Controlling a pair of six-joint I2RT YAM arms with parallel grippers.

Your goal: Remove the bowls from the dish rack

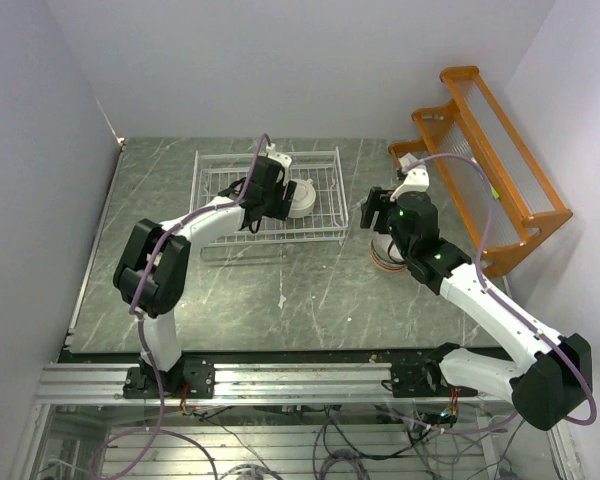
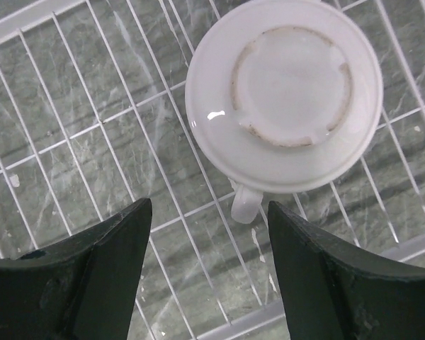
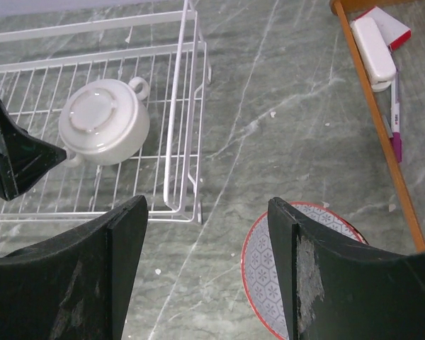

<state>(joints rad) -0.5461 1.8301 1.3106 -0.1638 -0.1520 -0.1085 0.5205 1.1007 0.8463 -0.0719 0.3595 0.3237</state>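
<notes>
A cream bowl with a small handle (image 1: 299, 197) sits upside down in the white wire dish rack (image 1: 220, 182); it also shows in the left wrist view (image 2: 283, 92) and right wrist view (image 3: 103, 120). My left gripper (image 2: 209, 234) is open and empty just above the rack, its fingers either side of the bowl's handle (image 2: 245, 204). My right gripper (image 3: 207, 234) is open and empty over the table right of the rack (image 3: 180, 127). A red-rimmed patterned bowl (image 3: 269, 273) sits below it, topping a stack (image 1: 385, 255) partly hidden by the arm.
An orange wooden shelf rack (image 1: 490, 150) stands at the far right, its leg (image 3: 372, 106) near a white and red object (image 3: 375, 42) and a pen. The grey marble table (image 1: 280, 290) lies around the rack.
</notes>
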